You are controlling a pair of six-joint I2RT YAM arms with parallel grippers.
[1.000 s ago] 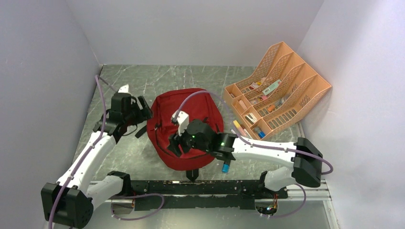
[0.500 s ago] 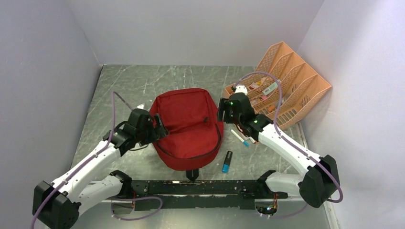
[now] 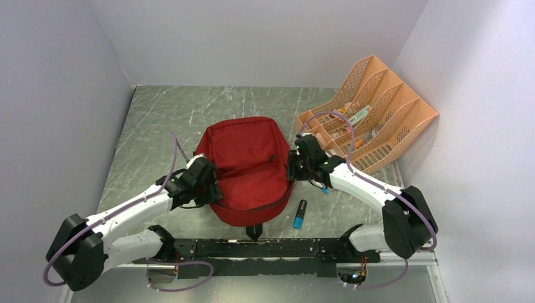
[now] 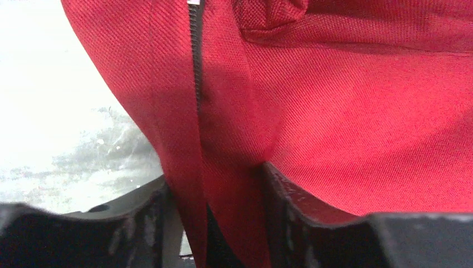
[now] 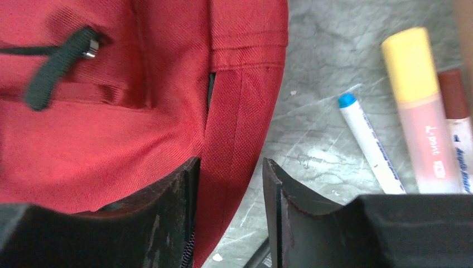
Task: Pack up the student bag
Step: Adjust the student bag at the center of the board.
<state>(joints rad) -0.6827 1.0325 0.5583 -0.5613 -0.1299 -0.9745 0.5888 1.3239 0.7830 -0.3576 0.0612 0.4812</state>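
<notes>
1. The left gripper (image 3: 203,184) is at the left edge of the student bag (image 3: 249,165). In the left wrist view, its fingers (image 4: 150,223) are open around a raised fold of red fabric. A black zipper (image 4: 195,61) runs up that fold.
2. The student bag lies flat in the middle of the grey marbled table (image 3: 164,113), between the two arms. A black zip pull (image 5: 56,67) rests on its top face.
3. The right gripper (image 3: 296,165) is at the bag's right edge. Its jaws are open around the red side seam, which does not fill the gap between them.
4. Just right of the bag, a white pen (image 5: 368,142) with a blue cap and a yellow-capped highlighter (image 5: 418,111) lie on the table.
5. A dark marker (image 3: 299,213) with a blue tip lies near the bag's lower right corner.
6. A peach mesh desk organiser (image 3: 378,95) stands at the far right and holds small stationery.
</notes>
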